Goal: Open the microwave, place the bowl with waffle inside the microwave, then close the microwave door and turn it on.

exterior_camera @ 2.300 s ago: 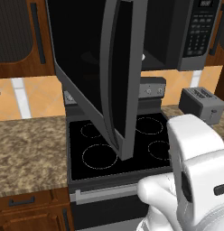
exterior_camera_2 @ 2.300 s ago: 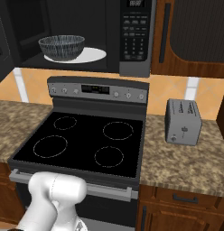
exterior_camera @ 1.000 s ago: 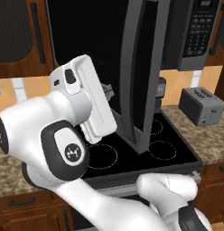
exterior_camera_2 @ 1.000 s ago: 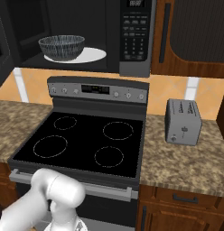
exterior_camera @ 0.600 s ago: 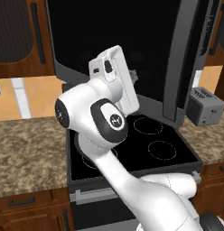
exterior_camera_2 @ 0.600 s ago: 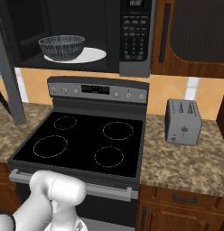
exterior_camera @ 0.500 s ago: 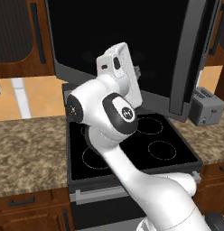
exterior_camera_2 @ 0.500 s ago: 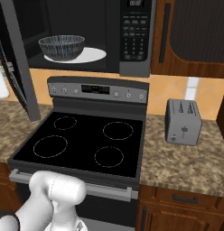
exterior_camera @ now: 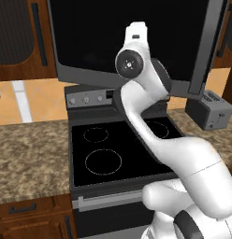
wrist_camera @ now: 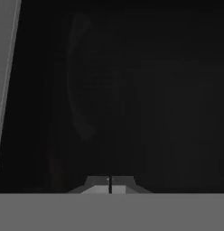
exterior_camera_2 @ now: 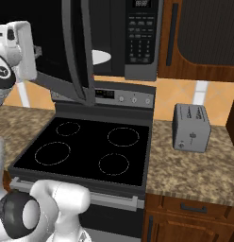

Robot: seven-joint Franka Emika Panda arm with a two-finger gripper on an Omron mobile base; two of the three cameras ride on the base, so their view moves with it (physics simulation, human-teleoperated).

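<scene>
Microwave door half-swung, my gripper pressed up against its dark glass.

I see the gripper (wrist_camera: 109,184) with its tips together, holding nothing, facing the microwave door (exterior_camera_2: 67,52), which stands partly open over the stove (exterior_camera_2: 86,151). The microwave (exterior_camera_2: 137,38) hangs above the stove, keypad on the right. Through the glass I faintly make out a bowl shape; I cannot tell more. The toaster (exterior_camera_2: 190,127) sits on the counter (exterior_camera_2: 185,170) to the right.
</scene>
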